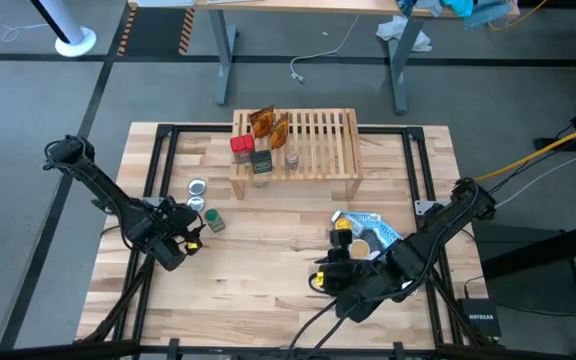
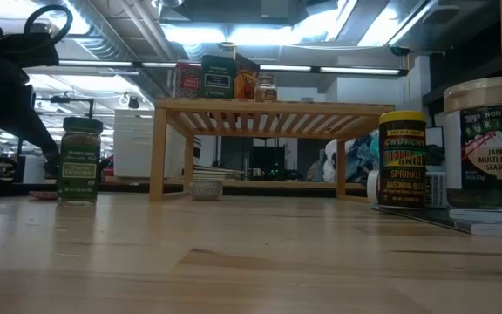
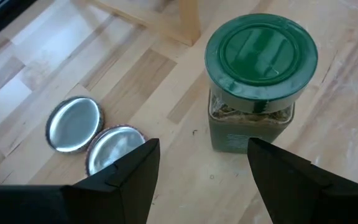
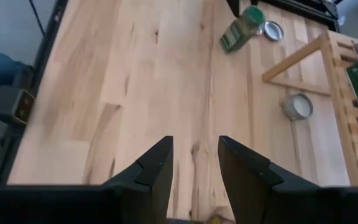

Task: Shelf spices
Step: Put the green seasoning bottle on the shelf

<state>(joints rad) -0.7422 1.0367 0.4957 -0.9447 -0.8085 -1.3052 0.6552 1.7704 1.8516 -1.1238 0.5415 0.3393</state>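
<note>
A green-capped spice jar (image 3: 253, 81) stands upright on the table (image 1: 268, 290), left of the shelf (image 1: 308, 140). My left gripper (image 3: 204, 163) is open just short of it, the jar ahead of its right finger, touching nothing; in the high view this gripper (image 1: 196, 237) sits by the jar (image 1: 214, 220). On the shelf's left end stand a red-capped jar (image 1: 240, 146), a dark tin (image 1: 260, 161), orange packets (image 1: 269, 124) and a small jar (image 1: 291, 157). My right gripper (image 4: 194, 163) hangs open above bare wood at the near right (image 1: 326, 273).
Two silver discs (image 3: 73, 123) (image 3: 114, 146) lie flat beside the green jar. A yellow-capped jar (image 1: 343, 228) and a blue pouch (image 1: 376, 228) sit near my right arm, and a large jar (image 2: 496, 144) beside them. A small round white-topped pot (image 4: 298, 106) rests under the shelf.
</note>
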